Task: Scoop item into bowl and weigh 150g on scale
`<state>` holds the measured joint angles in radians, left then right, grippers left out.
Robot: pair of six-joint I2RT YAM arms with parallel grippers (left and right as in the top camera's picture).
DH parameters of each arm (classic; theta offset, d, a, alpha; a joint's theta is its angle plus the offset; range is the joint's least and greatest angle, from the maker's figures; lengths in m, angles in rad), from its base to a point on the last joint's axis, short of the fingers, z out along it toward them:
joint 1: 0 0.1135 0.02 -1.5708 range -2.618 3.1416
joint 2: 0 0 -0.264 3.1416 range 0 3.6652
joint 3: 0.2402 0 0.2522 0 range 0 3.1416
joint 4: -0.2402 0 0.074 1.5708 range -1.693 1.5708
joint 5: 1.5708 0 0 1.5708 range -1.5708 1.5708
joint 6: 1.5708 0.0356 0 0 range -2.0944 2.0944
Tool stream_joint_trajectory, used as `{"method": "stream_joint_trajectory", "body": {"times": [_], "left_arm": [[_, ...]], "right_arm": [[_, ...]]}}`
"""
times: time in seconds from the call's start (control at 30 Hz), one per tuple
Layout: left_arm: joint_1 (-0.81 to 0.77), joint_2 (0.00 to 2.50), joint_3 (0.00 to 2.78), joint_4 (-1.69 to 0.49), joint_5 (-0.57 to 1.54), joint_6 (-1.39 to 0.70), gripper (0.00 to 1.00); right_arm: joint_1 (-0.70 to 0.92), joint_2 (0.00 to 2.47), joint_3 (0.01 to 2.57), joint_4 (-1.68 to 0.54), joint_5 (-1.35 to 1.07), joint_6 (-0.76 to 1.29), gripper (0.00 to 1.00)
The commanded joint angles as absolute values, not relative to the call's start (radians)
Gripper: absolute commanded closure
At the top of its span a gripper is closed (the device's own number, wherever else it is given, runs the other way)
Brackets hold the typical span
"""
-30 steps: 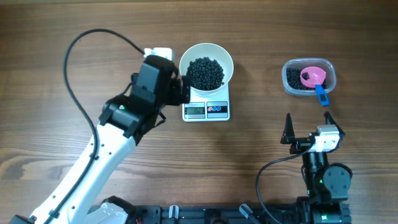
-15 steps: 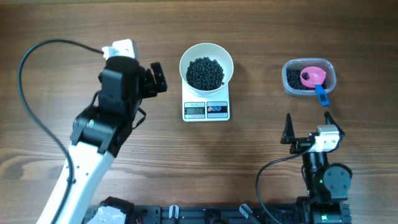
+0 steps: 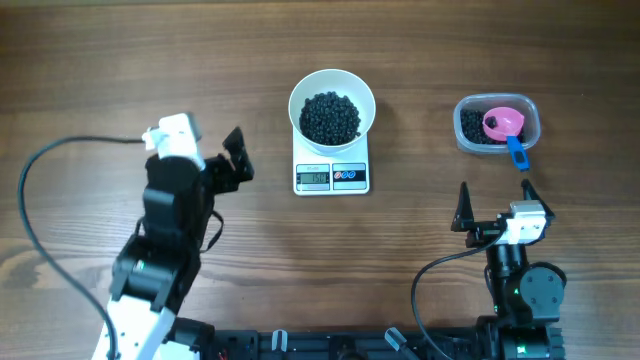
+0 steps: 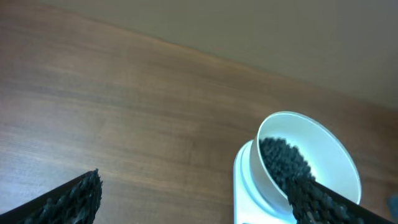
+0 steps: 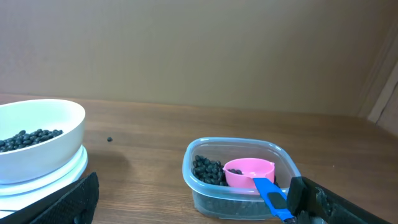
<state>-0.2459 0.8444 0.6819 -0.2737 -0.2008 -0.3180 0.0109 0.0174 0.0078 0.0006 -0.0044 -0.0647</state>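
Well, my left gripper hangs over the wooden table, fingers spread wide and empty, near the scale on its left. On the scale sits the white bowl, with the black item heaped inside. Further right, a clear tub holds more pellets and a pink scoop. Below it my right gripper is spread wide too, holding nothing.

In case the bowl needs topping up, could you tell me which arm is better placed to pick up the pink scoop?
Right, probably. The right gripper is open and empty near the tub holding the pink scoop, whose blue handle points toward it. The left gripper sits beyond the bowl.
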Motion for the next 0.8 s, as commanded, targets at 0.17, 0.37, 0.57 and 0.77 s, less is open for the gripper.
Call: {"method": "stream_joint_trajectory", "body": {"times": [0.17, 0.37, 0.57, 0.77], "left_arm": [[-0.118, 0.645, 0.484, -0.136, -0.022, -0.326, 0.00], [-0.062, 0.544, 0.356, -0.037, 0.004, -0.327, 0.00], [-0.060, 0.429, 0.270, -0.011, 0.004, -0.327, 0.00], [-0.060, 0.311, 0.205, -0.010, 0.003, -0.326, 0.00]], "right_arm": [[0.015, 0.004, 0.005, 0.003, -0.019, -0.052, 0.00], [0.015, 0.004, 0.005, 0.003, -0.019, -0.052, 0.00], [0.015, 0.004, 0.005, 0.003, -0.019, -0.052, 0.00], [0.015, 0.004, 0.005, 0.003, -0.019, -0.052, 0.00]]}}
